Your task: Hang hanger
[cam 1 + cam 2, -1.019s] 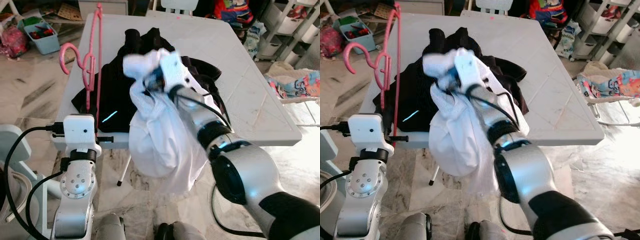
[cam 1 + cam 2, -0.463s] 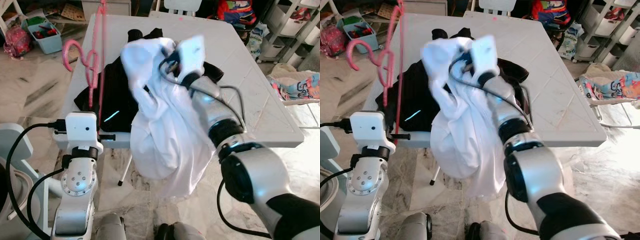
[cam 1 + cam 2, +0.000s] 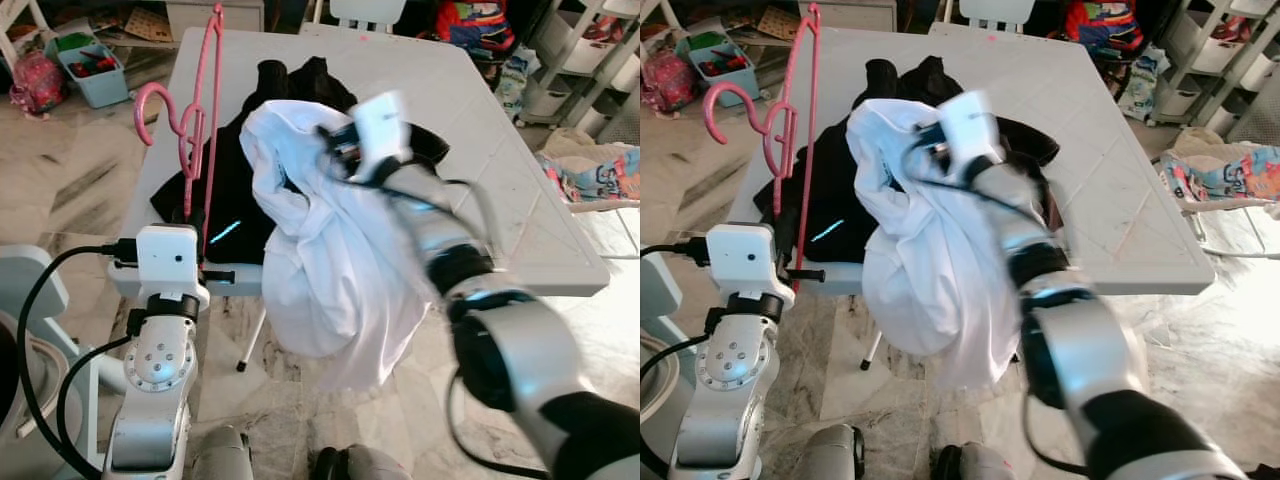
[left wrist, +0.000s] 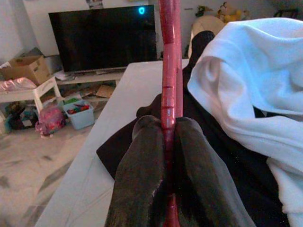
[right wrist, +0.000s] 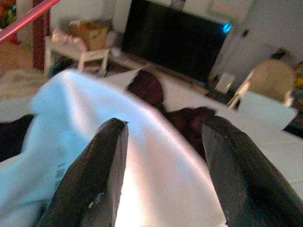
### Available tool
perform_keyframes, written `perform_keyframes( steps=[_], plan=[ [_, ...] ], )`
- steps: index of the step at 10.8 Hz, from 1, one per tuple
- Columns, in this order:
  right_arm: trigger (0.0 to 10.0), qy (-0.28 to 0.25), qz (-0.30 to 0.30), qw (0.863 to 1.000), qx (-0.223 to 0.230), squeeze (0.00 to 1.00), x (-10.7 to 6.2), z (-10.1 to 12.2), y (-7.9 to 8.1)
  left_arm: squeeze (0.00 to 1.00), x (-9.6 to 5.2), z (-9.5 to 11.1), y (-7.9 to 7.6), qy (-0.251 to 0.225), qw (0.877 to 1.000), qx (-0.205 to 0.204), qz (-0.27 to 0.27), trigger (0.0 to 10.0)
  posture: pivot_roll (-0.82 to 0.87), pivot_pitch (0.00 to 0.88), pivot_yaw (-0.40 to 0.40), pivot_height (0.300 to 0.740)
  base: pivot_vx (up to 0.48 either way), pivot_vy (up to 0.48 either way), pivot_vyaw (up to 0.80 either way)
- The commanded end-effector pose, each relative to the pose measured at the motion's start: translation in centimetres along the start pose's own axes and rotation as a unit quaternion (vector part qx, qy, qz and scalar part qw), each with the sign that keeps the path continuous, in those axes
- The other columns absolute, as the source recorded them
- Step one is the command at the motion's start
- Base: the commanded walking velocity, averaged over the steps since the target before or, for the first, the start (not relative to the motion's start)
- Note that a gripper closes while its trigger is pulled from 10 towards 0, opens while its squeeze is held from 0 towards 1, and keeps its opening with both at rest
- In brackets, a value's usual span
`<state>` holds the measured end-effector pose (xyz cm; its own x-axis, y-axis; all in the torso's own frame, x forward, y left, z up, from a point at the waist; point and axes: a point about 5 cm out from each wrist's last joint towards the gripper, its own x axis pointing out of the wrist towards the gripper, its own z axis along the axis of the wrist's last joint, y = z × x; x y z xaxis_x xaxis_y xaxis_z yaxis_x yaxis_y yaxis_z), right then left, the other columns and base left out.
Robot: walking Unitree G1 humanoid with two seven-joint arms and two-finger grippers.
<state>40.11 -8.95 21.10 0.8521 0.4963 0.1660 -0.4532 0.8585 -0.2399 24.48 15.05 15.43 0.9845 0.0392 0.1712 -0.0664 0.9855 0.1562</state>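
Two grippers, left gripper [image 4: 163,142] clamped on pink hanger [image 3: 195,130], right gripper [image 5: 163,156] spread wide, white garment [image 3: 320,260] draped, no legible writing

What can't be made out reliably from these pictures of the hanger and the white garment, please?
- Right pincer: the eye views blur it; its fingers show spread in the wrist view, but how the white garment hangs on it is unclear.
- Pink hanger: the left pincer hides its lower end in the wrist view.
- Black clothes: partly covered by the garment; their number is unclear.
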Motion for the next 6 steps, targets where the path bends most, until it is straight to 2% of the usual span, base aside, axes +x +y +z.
perform_keyframes(
  steps=[1,2,3,4,5,6],
  plan=[
    [10.0,-0.035,-0.017,0.999,0.007,1.00,-0.6,0.9,-1.5,0.00,0.0,0.0,-0.2,-0.002,1.000,-0.002,-0.006,10.0,0.15,0.042,-0.108,0.740,0.000,0.000,0.00],
    [10.0,-0.050,-0.030,0.998,0.004,1.00,-2.1,0.5,-2.8,0.00,0.0,0.0,-0.3,-0.002,1.000,-0.003,-0.007,10.0,0.15,0.042,-0.109,0.740,0.000,0.000,0.00],
    [10.0,-0.044,-0.018,0.999,0.006,1.00,-4.2,-0.6,-3.3,0.00,0.1,0.0,-0.4,-0.002,1.000,-0.005,-0.009,10.0,0.12,0.043,-0.103,0.740,0.000,0.000,0.00],
    [10.0,-0.035,-0.002,0.999,0.012,1.00,-5.6,-1.3,-3.4,0.00,0.0,-0.1,-0.5,-0.002,1.000,-0.005,-0.012,10.0,0.12,0.042,-0.101,0.740,0.000,0.000,0.00],
    [10.0,-0.017,0.058,0.998,0.018,1.00,-7.7,-1.8,-2.8,0.00,0.1,-0.1,-0.5,-0.002,1.000,-0.006,-0.013,10.0,0.10,0.040,-0.092,0.740,0.000,0.000,0.00],
    [10.0,0.007,0.121,0.992,0.027,0.87,-10.4,-1.8,-2.8,0.00,0.2,-0.2,-0.7,0.000,1.000,-0.013,-0.017,10.0,0.07,0.037,-0.084,0.740,0.000,0.000,0.00]
  ],
)
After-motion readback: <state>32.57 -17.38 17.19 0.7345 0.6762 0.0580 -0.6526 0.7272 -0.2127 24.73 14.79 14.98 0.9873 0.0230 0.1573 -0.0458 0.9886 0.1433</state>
